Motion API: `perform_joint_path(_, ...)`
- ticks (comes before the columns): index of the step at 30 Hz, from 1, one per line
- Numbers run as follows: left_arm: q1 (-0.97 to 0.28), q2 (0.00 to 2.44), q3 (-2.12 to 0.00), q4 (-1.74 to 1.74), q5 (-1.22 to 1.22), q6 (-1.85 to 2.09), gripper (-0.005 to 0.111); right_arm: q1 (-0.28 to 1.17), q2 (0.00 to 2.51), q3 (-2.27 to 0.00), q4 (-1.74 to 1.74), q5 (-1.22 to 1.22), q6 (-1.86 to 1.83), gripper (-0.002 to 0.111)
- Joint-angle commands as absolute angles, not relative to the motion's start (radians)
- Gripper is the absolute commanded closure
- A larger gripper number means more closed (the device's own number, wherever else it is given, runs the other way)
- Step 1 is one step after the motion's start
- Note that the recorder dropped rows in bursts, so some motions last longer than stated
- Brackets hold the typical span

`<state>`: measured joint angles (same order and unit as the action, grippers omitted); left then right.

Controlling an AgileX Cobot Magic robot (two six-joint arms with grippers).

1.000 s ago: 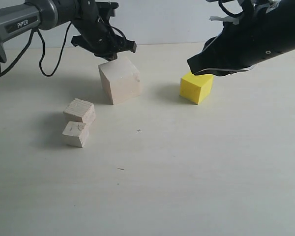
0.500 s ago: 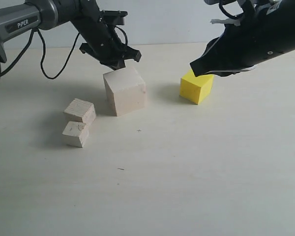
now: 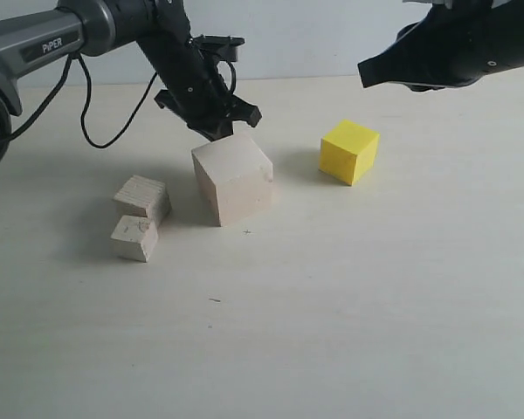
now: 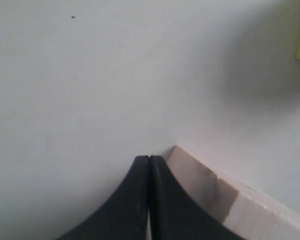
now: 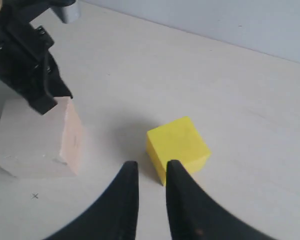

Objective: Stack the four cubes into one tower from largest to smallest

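Since the large pale cube (image 3: 234, 179), set with the yellow cube (image 3: 349, 151) at its 3 o'clock, is judged rigid, light and smooth, opposite flat faces should be gripped; the left gripper (image 3: 223, 129) is closed, empty, against its 12 o'clock edge, the right gripper (image 5: 151, 165) slightly parted, empty.

large cube (image 3: 234, 179): bare pale wood, matt | yellow cube (image 3: 348, 150): smooth, matt | table (image 3: 375, 288): matt

Yellow cube (image 3: 349, 151), pale large cube (image 3: 234, 177), striped-grain medium cube (image 3: 142, 195), pale small cube (image 3: 134, 238).
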<state>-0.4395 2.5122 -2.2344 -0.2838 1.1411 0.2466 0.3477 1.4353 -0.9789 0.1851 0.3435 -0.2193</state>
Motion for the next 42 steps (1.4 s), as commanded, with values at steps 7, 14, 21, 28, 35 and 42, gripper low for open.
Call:
perform_joint_path(7, -0.459, 2.509, -2.236, -0.361, 1.221, 0.345, 0.107, 0.317, 1.431, -0.985, 0.145, 0.354, -0.172, 0.087)
perform_joint_path(14, -0.465, 2.509, -2.186, -0.445, 1.221, 0.439, 0.107, 0.317, 1.431, -0.985, 0.145, 0.357, -0.172, 0.087)
perform_joint_path(21, -0.509, 2.509, -2.128, -0.446, 1.221, 0.470, 0.107, 0.317, 1.507, -0.985, 0.142, 0.381, -0.184, 0.102)
perform_joint_path(28, -0.511, 2.467, -2.128, -0.406, 1.221, 0.441, 0.107, 0.317, 1.614, -0.985, 0.176, 0.377, -0.183, 0.108)
perform_joint_path(35, -0.507, 2.417, -2.128, -0.367, 1.221, 0.403, 0.107, 0.317, 1.689, -0.985, 0.459, 0.387, -0.420, 0.108)
perform_joint_path(42, -0.502, 2.337, -2.077, -0.245, 1.221, 0.329, 0.107, 0.320, 1.732, -0.985, 0.660, 0.432, -0.622, 0.108)
